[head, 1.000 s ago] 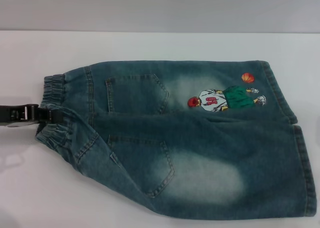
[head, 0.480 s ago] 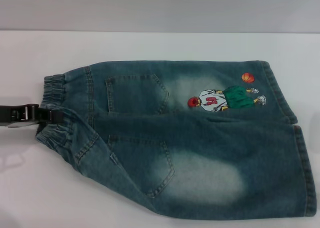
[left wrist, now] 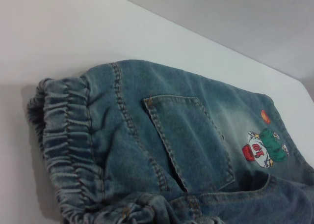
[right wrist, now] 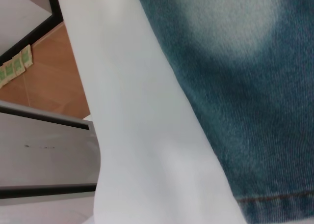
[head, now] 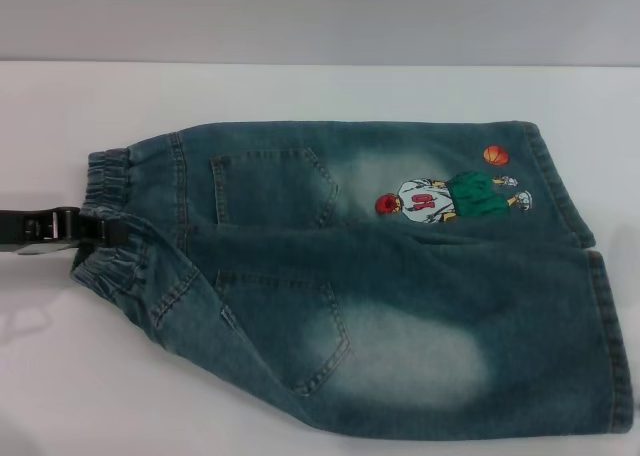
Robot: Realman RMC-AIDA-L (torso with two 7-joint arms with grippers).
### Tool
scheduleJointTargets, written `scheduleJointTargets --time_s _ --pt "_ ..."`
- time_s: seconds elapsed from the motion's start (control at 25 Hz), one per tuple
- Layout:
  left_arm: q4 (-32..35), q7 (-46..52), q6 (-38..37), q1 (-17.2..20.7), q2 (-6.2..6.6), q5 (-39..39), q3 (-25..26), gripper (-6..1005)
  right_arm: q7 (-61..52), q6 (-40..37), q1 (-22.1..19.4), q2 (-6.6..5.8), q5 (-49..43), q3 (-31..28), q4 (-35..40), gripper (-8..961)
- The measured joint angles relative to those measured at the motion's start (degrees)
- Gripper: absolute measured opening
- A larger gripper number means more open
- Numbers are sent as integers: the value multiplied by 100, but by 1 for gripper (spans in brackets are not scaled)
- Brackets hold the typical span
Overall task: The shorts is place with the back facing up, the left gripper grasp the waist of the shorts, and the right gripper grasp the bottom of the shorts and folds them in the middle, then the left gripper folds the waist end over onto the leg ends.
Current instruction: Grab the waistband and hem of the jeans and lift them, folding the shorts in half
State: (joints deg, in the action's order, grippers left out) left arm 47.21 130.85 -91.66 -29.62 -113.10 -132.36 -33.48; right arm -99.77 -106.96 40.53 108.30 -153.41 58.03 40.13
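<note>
Blue denim shorts (head: 380,286) lie flat on the white table (head: 300,91), back pockets up, with an embroidered cartoon figure (head: 452,196) on the far leg. The elastic waist (head: 108,176) points left and the leg hems (head: 612,326) point right. My left gripper (head: 106,231), black, reaches in from the left edge and is shut on the middle of the waist, which bunches around it. The left wrist view looks along the gathered waist (left wrist: 64,135) and a back pocket (left wrist: 189,135). My right gripper is out of view; its wrist view shows a shorts leg (right wrist: 245,86) near the table's edge.
Bare white tabletop (head: 120,376) surrounds the shorts on the left and far sides. The right wrist view shows the table's edge (right wrist: 93,150), with brown floor (right wrist: 44,81) and a grey cabinet (right wrist: 44,155) beyond it.
</note>
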Motion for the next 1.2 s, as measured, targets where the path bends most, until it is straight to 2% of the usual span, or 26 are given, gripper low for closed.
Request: scheduleJointTargets --time_s 0.2,0.6,0.72,0.88,1.2 --pt "-10 1 8 -1 0 8 0 104 0 35 35 61 -60 7 7 718" --pt "-11 1 35 -33 -8 -7 -8 111 29 149 134 310 -206 -4 160 717" --pt "-10 2 32 -32 -9 -10 -8 113 33 14 134 380 -204 -31 372 718" --pt "-10 2 13 -20 -9 -20 -8 115 53 -312 63 543 -192 -31 901 718" --pt "-10 2 -10 -7 -9 -20 -17 121 57 -370 98 562 -180 -47 942 717"
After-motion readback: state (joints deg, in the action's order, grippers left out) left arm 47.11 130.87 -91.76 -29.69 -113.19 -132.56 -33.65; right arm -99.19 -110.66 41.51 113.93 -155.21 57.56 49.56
